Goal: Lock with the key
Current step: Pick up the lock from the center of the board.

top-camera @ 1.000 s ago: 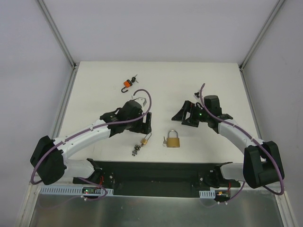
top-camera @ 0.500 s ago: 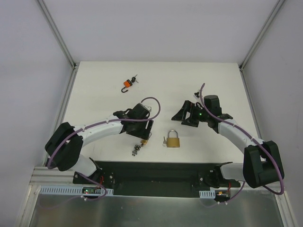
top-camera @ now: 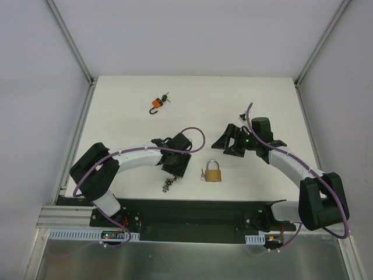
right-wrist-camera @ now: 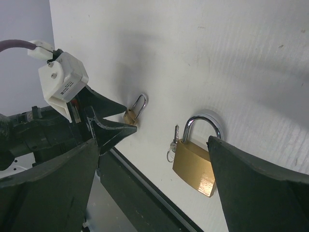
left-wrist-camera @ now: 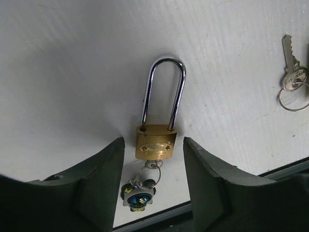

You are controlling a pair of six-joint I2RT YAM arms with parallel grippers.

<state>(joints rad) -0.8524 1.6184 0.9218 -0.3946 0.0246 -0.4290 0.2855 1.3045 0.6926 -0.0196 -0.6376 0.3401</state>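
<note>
From the top camera I see both arms on the white table (top-camera: 268, 99). The left pincer (top-camera: 176, 166) covers the small lock there, so only a little tag (top-camera: 167, 186) pokes out just in front of its fingers. The left wrist camera shows what the top one hides. The small lock (left-wrist-camera: 155, 141) has a gold body and a long, thin silver loop. A key ring (left-wrist-camera: 153, 166) sits right at the bottom of the body, with the tag (left-wrist-camera: 139, 198) hanging from it. I cannot tell if the loop is clicked shut. The lock lies flat on the table, right between the two dark fingers (left-wrist-camera: 104, 183) of the left pincer (left-wrist-camera: 153, 140). Its loop points away past the fingertips. The pincer is about half wide, and I see a thin strip of table on each side of the gold body, so nothing is gripped. The right wrist camera shows the left pincer (right-wrist-camera: 123, 119) from the side, low at the small lock (right-wrist-camera: 130, 116). It also shows the big lock (right-wrist-camera: 195, 166) lying near the fingers of the right pincer (right-wrist-camera: 153, 145), with loose keys (right-wrist-camera: 173, 142) just beside it. The right pincer (top-camera: 224, 143) is wide and holds nothing. A small orange lock (top-camera: 156, 104) lies well beyond both pincers.
</note>
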